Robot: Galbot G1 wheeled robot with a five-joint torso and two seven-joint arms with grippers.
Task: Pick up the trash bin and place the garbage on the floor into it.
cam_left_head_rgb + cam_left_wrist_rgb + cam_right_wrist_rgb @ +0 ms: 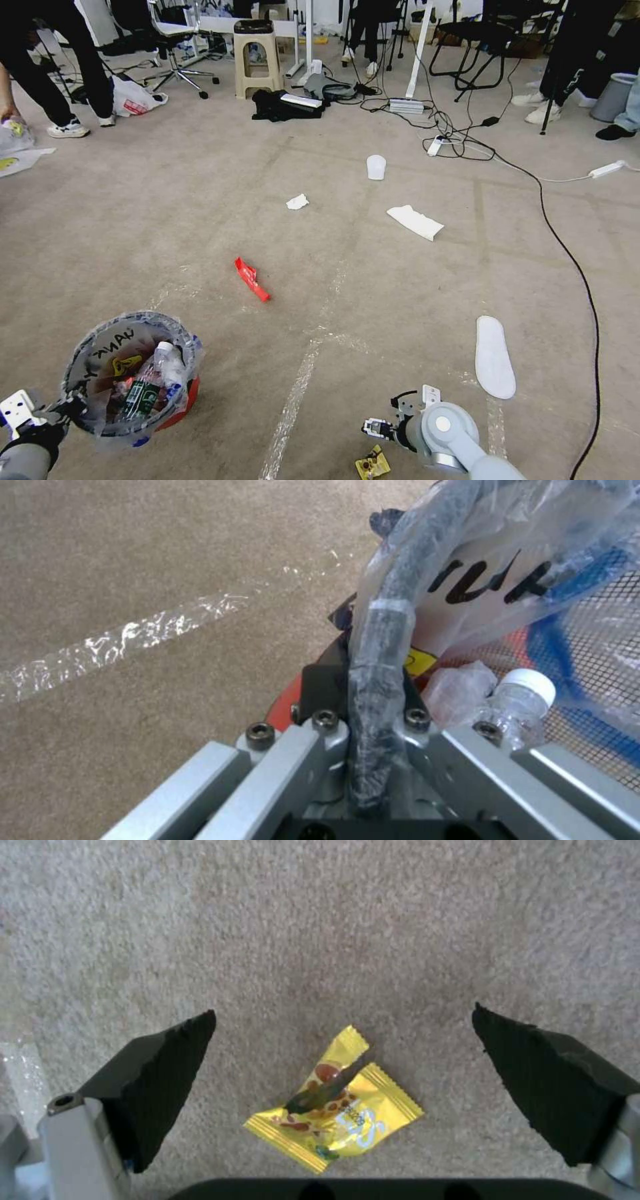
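Carpet floor [200,200]: one trash bin [130,373], one yellow wrapper [333,1107], one red wrapper [251,279].

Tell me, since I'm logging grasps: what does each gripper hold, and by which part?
The left gripper is shut on the trash bin, clamping its bag-covered rim. The right gripper holds nothing; it hangs open above the yellow wrapper on the floor.

Red trash bin [179,408] — yellow wrapper [335,1109], beige floor [373,287]
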